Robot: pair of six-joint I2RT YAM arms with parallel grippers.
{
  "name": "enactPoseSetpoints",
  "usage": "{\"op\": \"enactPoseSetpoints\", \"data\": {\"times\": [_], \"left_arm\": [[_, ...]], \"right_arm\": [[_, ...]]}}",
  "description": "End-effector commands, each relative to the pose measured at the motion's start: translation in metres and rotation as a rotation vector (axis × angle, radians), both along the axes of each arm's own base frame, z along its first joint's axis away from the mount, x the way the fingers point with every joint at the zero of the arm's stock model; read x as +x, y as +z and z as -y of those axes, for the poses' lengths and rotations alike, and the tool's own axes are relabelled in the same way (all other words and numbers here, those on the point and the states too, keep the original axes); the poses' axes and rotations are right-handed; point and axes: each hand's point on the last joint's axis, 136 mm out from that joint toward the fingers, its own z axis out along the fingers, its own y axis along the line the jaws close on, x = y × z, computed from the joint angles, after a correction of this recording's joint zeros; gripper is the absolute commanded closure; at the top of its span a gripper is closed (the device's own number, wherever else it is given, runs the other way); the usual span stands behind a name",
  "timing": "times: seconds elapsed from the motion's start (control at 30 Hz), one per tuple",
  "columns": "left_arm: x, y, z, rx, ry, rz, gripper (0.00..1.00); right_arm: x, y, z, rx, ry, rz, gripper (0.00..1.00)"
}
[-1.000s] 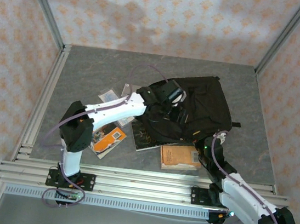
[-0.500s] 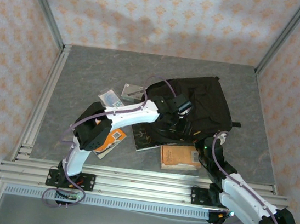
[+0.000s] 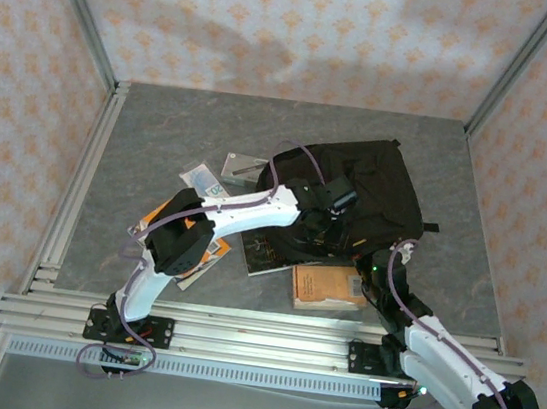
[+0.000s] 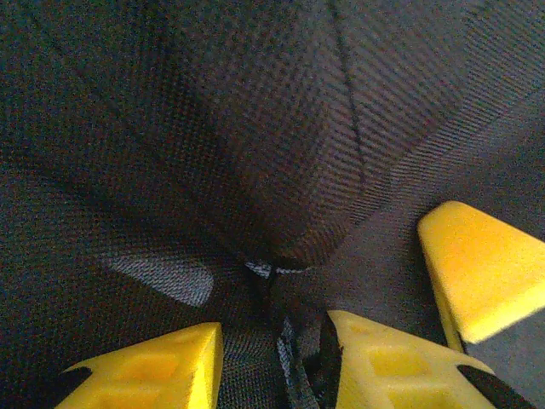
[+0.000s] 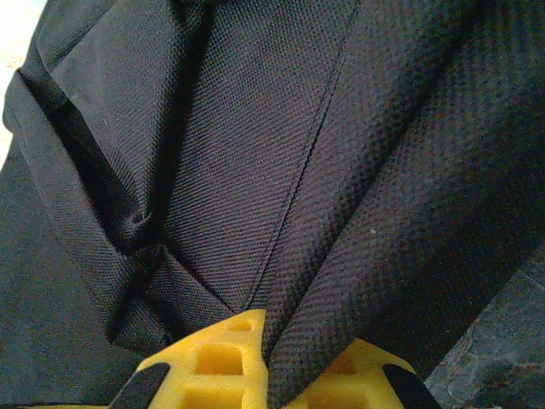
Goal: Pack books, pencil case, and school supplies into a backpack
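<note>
The black backpack [image 3: 376,193] lies at the table's middle right. My left gripper [image 3: 329,212] is pressed down into its near left part. In the left wrist view the left gripper [image 4: 274,341] stands partly open over black fabric [image 4: 255,153], with a thin strap [image 4: 294,366] in the gap beside its right finger. My right gripper [image 3: 387,264] is at the bag's near right corner, and in the right wrist view the right gripper [image 5: 277,345] is shut on a fold of the backpack [image 5: 341,281]. Books lie in front: a brown one [image 3: 327,287], a dark one [image 3: 265,253] and an orange-and-white one [image 3: 202,256].
A clear printed packet [image 3: 201,176] and a grey box [image 3: 241,167] lie left of the bag, behind my left arm [image 3: 242,211]. Aluminium rails [image 3: 236,336] run along the near edge. A separate yellow wedge [image 4: 481,268] shows at the right of the left wrist view.
My left arm has stretched further right and lower onto the backpack, and its jaws have narrowed. The right arm has kept its hold and place.
</note>
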Motion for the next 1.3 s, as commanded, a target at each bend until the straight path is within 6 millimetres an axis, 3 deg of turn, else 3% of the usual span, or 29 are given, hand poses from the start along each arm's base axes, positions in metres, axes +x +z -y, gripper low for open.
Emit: {"op": "enactPoseSetpoints", "data": {"times": [0.0,0.13,0.33,0.77,0.8,0.83,0.87,1.27], "left_arm": [[0.001,0.0,0.002,0.038,0.022,0.016,0.64],[0.003,-0.002,0.01,0.032,0.022,0.023,0.71],[0.006,0.004,0.007,0.04,0.019,0.054,1.0],[0.01,0.063,-0.042,0.035,0.047,0.205,1.0],[0.01,0.06,-0.044,0.048,0.045,0.207,1.0],[0.009,0.076,-0.049,0.029,0.048,0.233,1.0],[0.008,0.08,-0.051,0.028,0.047,0.244,1.0],[0.008,0.091,-0.081,0.092,0.05,0.311,1.0]], "right_arm": [[0.003,0.01,-0.004,0.009,0.001,0.015,1.0],[0.003,0.01,-0.004,0.01,0.002,0.016,1.0],[0.002,0.009,-0.002,0.003,-0.006,0.009,1.0],[0.001,0.011,0.017,-0.101,-0.072,-0.006,1.0],[0.001,0.011,0.018,-0.107,-0.073,-0.009,1.0],[0.002,0.011,0.018,-0.113,-0.072,-0.011,1.0],[0.002,0.012,0.017,-0.117,-0.07,-0.012,1.0],[0.006,0.02,0.02,-0.192,-0.061,-0.016,1.0]]}}
